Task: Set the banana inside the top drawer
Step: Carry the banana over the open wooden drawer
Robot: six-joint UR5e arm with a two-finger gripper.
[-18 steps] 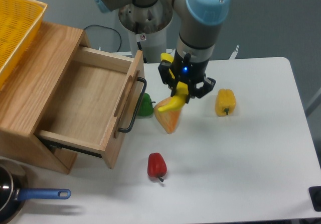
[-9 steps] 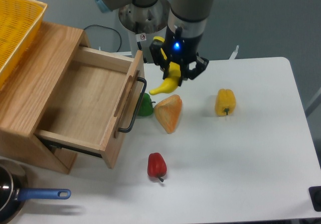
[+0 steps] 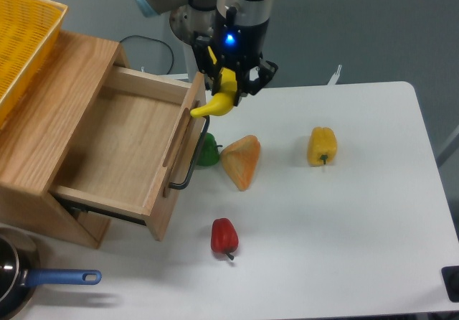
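So the gripper (image 3: 231,89) is up in the air right over the front panel of the top drawer (image 3: 118,148), and its 2 fingers are clamped on the banana (image 3: 217,99), gripping it around the upper end. The banana hangs down and to the left from the fingers, with its lower tip sitting just above the top edge of the drawer's front panel, near the far corner, so it's at the drawer's edge and not inside the box. There's a little blue light glowing on the wrist just above the fingers. The drawer itself is pulled wide open out of the wooden cabinet (image 3: 50,126), light wood inside, and its black bar handle (image 3: 192,158) faces right toward the table (image 3: 358,219). Down on the white tabletop, just right of the handle, a green pepper (image 3: 209,151) sits mostly tucked behind it, and touching or just beside that is an orange wedge-shaped thing (image 3: 242,161), can't tell what exactly. Further right, well apart from those 2, there's a yellow bell pepper (image 3: 322,146), and nearer to me a red pepper (image 3: 224,237) by the drawer's near corner. A yellow mesh basket (image 3: 21,40) rests on top of the cabinet at the far left, and a pot with a blue handle (image 3: 43,280) pokes in at the near left corner.
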